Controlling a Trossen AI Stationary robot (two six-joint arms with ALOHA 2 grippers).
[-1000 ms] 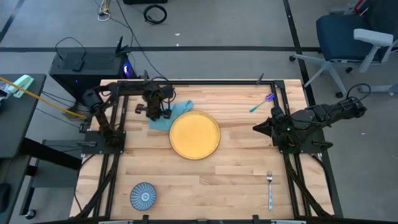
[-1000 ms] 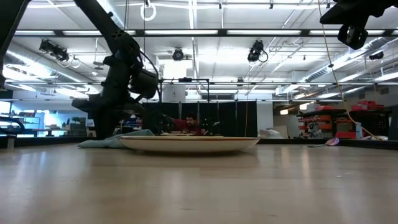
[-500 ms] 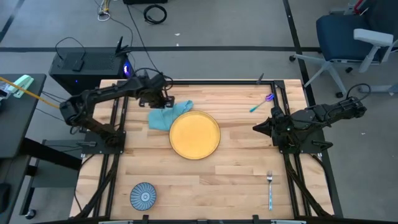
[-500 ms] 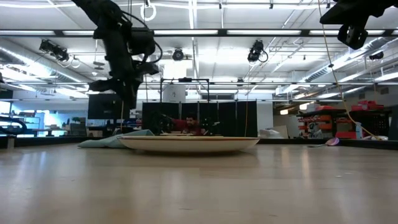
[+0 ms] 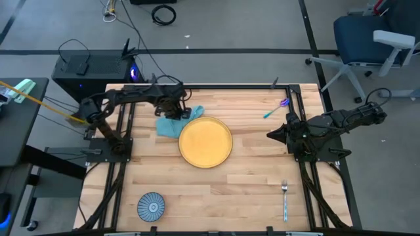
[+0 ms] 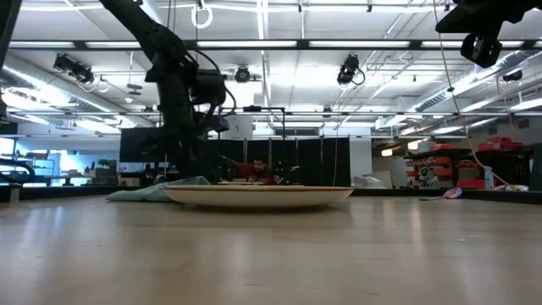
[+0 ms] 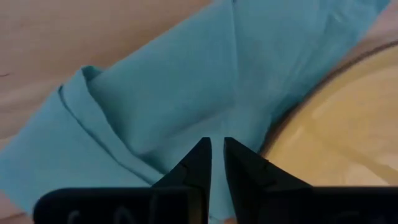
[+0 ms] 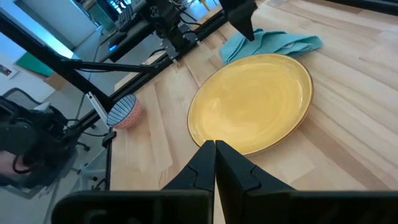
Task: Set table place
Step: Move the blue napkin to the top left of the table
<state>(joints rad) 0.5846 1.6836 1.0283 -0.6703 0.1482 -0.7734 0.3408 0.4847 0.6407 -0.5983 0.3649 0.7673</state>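
Right now the left gripper (image 5: 176, 113) hangs over the blue cloth (image 5: 172, 124) near the counter's (image 5: 249, 190) far edge, its fingers (image 7: 198, 163) a small bit apart with nothing between them. The cloth touches the rim of the yellow plate (image 5: 205, 142) in the counter's middle. The right gripper (image 5: 272, 134) waits by the right edge with fingers (image 8: 205, 160) clenched on nothing, a fork (image 5: 285, 200) lies near the front right corner, and a blue bowl (image 5: 151, 206) sits near the front left corner.
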